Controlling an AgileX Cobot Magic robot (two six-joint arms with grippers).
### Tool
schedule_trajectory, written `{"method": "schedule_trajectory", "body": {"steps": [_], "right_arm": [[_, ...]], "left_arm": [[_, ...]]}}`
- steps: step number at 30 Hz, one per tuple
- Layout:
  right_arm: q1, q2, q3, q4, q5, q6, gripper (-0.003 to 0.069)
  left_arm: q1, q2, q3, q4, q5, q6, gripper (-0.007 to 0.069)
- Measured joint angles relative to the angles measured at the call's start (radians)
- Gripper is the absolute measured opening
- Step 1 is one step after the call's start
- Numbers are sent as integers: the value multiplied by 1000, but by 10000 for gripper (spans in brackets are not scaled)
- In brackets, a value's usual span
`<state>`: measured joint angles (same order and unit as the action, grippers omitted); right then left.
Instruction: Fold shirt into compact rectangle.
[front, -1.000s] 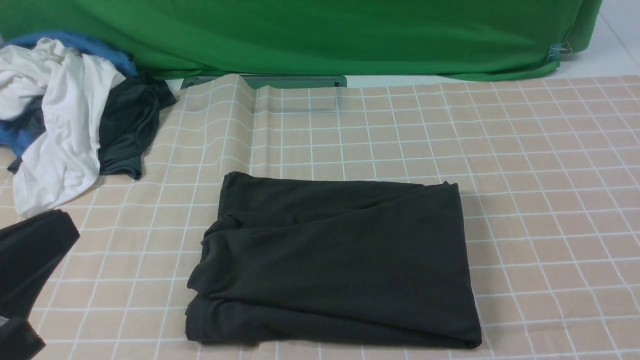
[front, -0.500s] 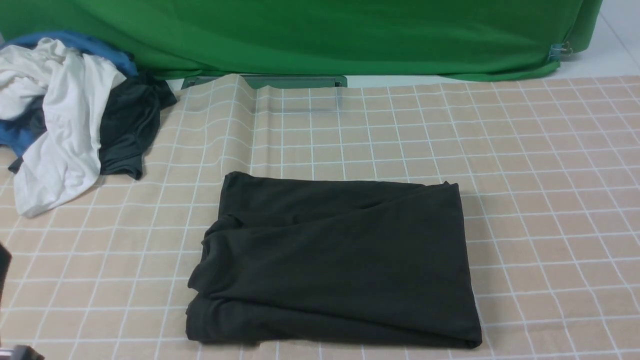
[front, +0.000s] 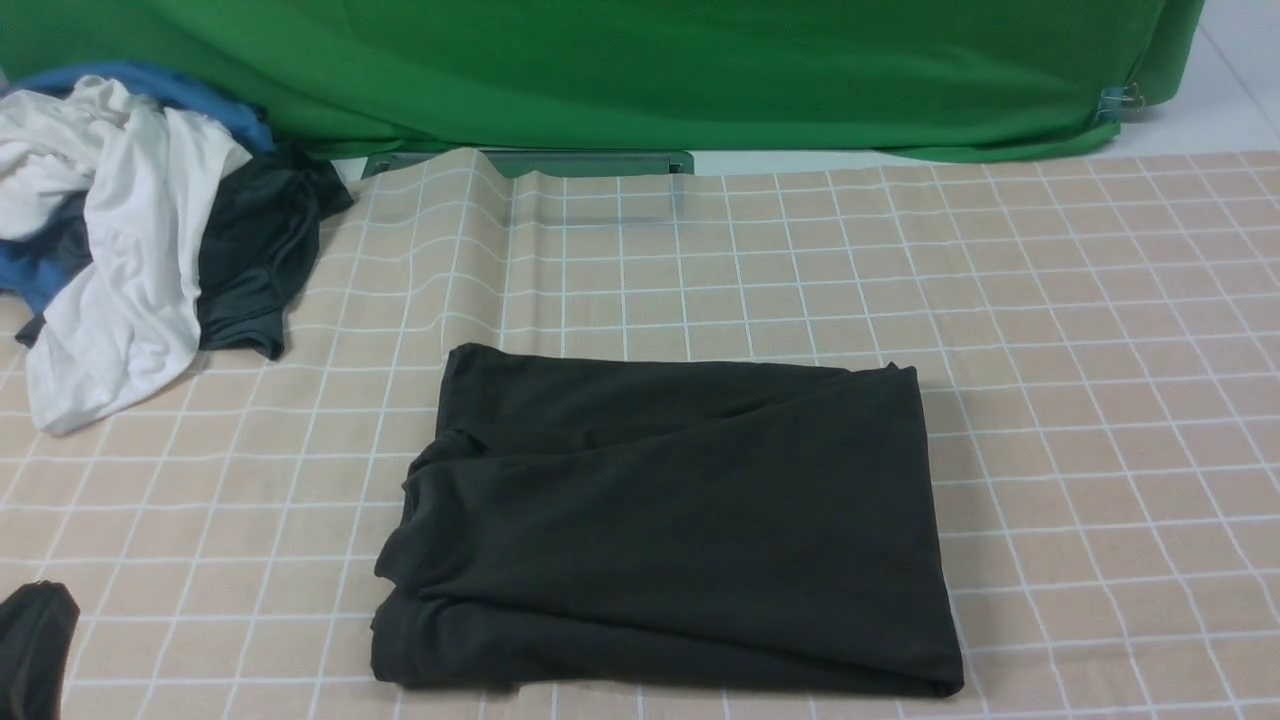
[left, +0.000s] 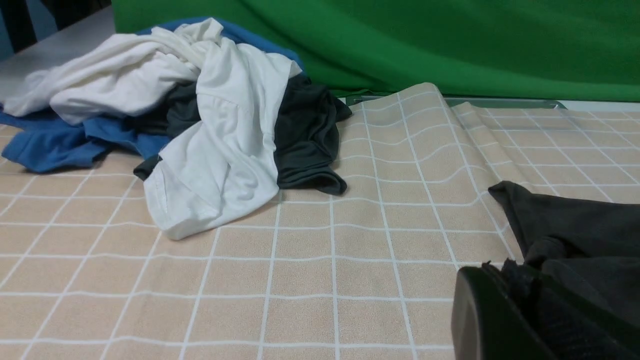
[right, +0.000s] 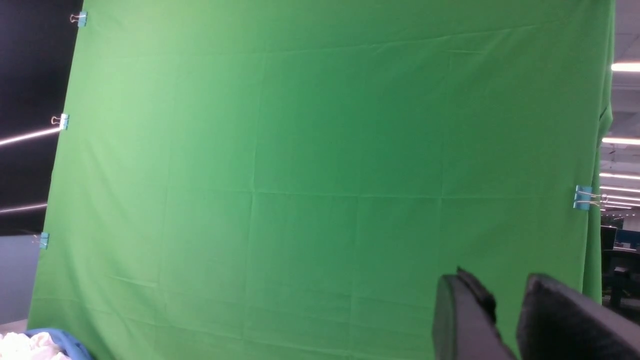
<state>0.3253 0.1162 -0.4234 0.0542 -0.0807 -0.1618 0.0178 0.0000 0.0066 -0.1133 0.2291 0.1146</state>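
The black shirt (front: 665, 525) lies folded in the middle of the checked table cloth (front: 1080, 330); it looks like a fat rectangle, so the folding seems nearly done; its left edge is bumpy and may need tidying; the cloth is soft and thick, with gentle wrinkles. The left claw (left: 520, 312) is pressed together, holding nothing, in the air well to the left of the shirt; the right claw (right: 505, 320) points at the green curtain (right: 320, 165) with a small gap between its fingers, holding nothing.
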Motion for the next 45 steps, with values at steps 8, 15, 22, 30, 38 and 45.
{"method": "schedule_trajectory", "body": {"steps": [8,15,22,30,38,45], "right_arm": [[0,0,0,0,0,0,218],[0,0,0,0,0,0,218],[0,0,0,0,0,0,218],[-29,-22,38,1,23,-4,218],[-241,-32,273,1,176,-19,226],[-300,-106,431,0,317,-24,236]], "left_arm": [[0,0,0,7,3,0,18],[0,0,0,7,3,0,18],[0,0,0,7,3,0,18],[0,0,0,8,4,0,18],[0,0,0,8,4,0,18],[0,0,0,8,5,0,18]]}}
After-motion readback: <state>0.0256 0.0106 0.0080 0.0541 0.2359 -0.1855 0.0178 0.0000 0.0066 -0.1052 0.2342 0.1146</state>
